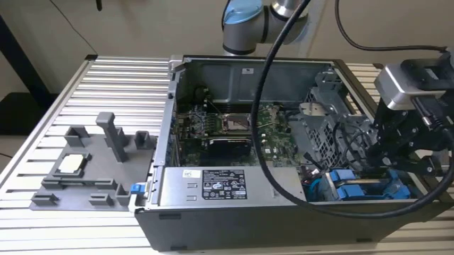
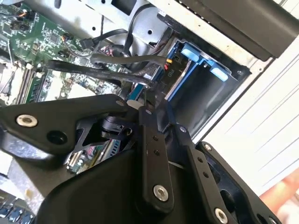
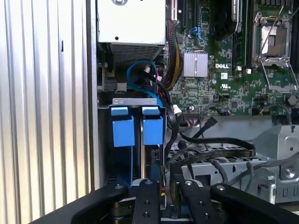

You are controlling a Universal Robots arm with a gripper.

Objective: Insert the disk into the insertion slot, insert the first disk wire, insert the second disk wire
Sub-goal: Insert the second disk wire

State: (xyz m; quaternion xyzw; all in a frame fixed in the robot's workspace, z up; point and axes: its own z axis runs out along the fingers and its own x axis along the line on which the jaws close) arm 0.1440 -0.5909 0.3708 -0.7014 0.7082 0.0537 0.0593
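1. Exterior view: a white label [image 1: 224, 184] with dark print sits on the power supply [image 1: 225, 186], its print too small to make out. The arm [image 1: 250, 24] reaches over the open computer case [image 1: 234, 228], and the gripper [image 1: 397, 162] dips into the corner by the blue insertion slot [image 1: 354, 187].
2. Second wrist view: the gripper [image 2: 148, 99] points at the slot [image 2: 196, 70], fingers [image 2: 150, 140] nearly together, grip unclear; black cables [image 2: 112, 63] just ahead.
3. First wrist view: blue tabs [image 3: 138, 126] on the slot; motherboard [image 3: 224, 60] lettering reads DELL. I can't pick out the disk for certain.
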